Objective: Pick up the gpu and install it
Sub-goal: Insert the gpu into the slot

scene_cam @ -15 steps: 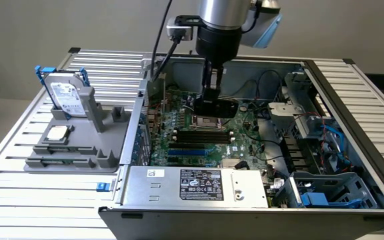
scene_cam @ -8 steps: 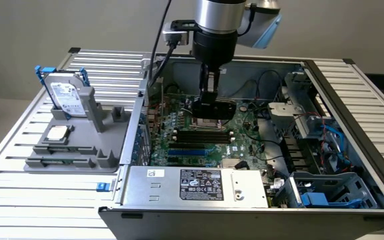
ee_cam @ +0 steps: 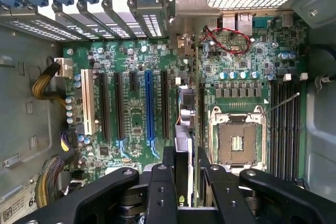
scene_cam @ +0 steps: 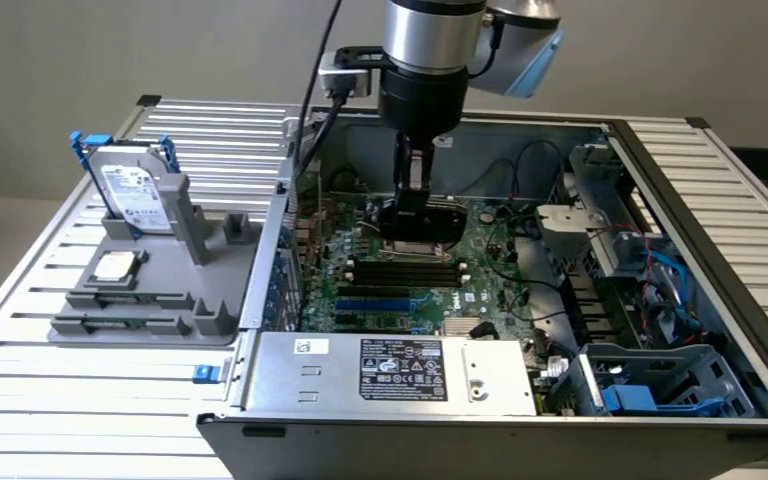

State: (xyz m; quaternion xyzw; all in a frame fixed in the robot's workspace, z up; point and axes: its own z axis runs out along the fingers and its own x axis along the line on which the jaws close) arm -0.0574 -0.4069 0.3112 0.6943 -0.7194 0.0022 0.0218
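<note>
My gripper [scene_cam: 415, 185] is lowered into the open computer case [scene_cam: 704, 200], over the green motherboard [scene_cam: 398, 290]. It is shut on the gpu [scene_cam: 411, 222], which hangs upright and dark below the fingers. In the wrist view the gpu [ee_cam: 183, 140] shows edge-on as a thin card between the black fingers [ee_cam: 169, 169], with its silver end bracket [ee_cam: 184, 30] toward the case's slot openings. My gripper [ee_cam: 185, 167] holds the card over the strip of motherboard [ee_cam: 131, 77] between the black expansion slots and the empty CPU socket [ee_cam: 236, 142]. A blue slot [ee_cam: 149, 106] lies a little to one side.
A grey stand [scene_cam: 144, 310] at the exterior view's left carries a silver hard drive with blue clips [scene_cam: 131, 185] and a small square CPU chip [scene_cam: 117, 265]. The power supply [scene_cam: 398, 370] fills the case's near side. Cables and a drive cage [scene_cam: 651, 380] crowd the right.
</note>
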